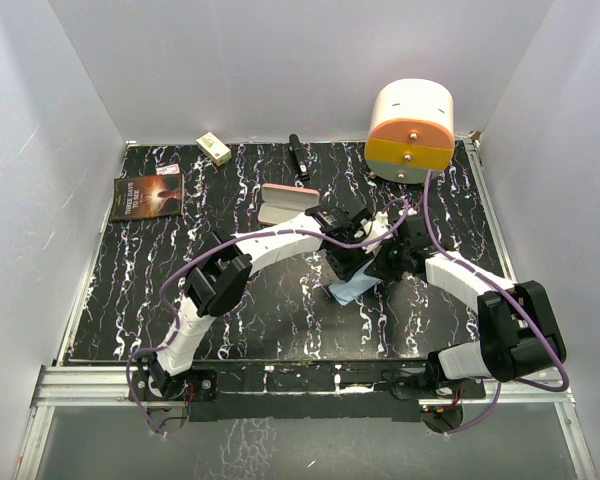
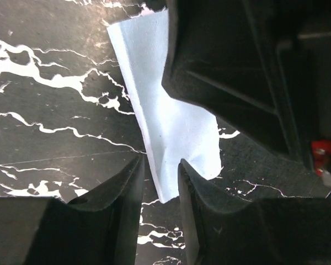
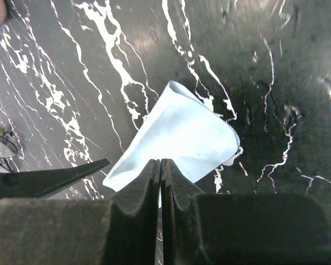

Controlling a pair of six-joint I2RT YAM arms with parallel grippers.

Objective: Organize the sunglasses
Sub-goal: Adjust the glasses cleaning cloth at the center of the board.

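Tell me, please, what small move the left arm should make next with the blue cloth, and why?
Probably close the left claw on the light blue cloth: its fingers stand slightly apart with the cloth's corner lying between them, while the right claw is shut at another edge of the cloth, so both could then handle it.

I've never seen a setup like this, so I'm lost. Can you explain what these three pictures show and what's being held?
It's two robot arms on a marbled black table. One picture looks down from above; the other two come from cameras on each wrist. The right fingers are closed, seemingly pinching a light blue cloth; the left fingers sit slightly apart around its corner. Also lying there: a pink case, a book, a white-and-orange container, and sunglasses, barely visible.
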